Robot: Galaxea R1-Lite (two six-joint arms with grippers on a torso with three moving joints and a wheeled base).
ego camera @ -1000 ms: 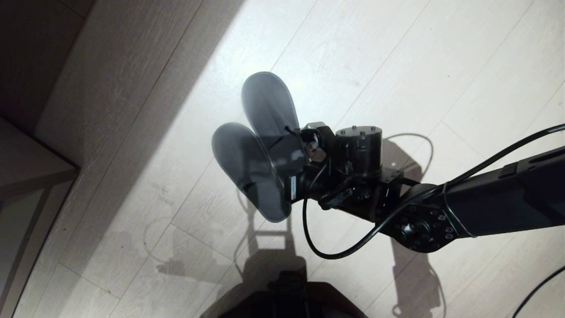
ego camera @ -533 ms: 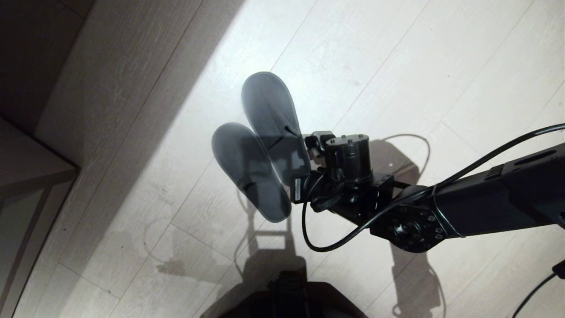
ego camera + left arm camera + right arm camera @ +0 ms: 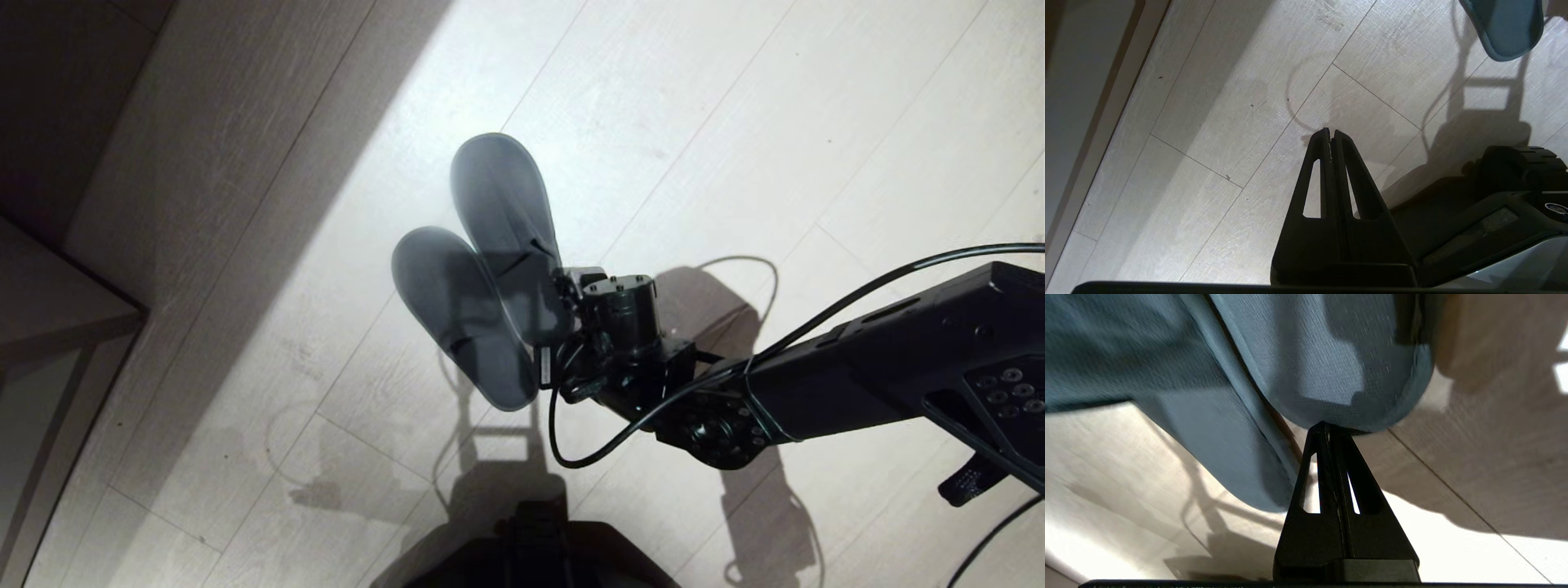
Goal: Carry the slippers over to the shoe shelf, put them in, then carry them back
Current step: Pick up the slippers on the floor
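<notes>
Head view, operator: nearest to you was the dark top of the robot's base at the lower edge, throwing its shadow on the pale plank floor. Just beyond it, your right arm reached in from the right, a black cable looping under its wrist. At its tip the right gripper had its fingers pressed fully together, tips against the heel edge of the slippers. Whether that edge was truly pinched between them you could not tell from the wrist picture, since the tips met right at the fabric rim. The two slippers fanned out from the gripper, blue-grey soles facing up toward the head camera, one beside the other, both on the floor with the robot's shadow cast across them. Your left gripper hung low beside the base, fingers closed on nothing, pointing down at the floor; one slipper's rounded end showed at the corner of its picture. Farthest off, on your left, a beige board edge of furniture sat in the shade, well apart from the slippers.
</notes>
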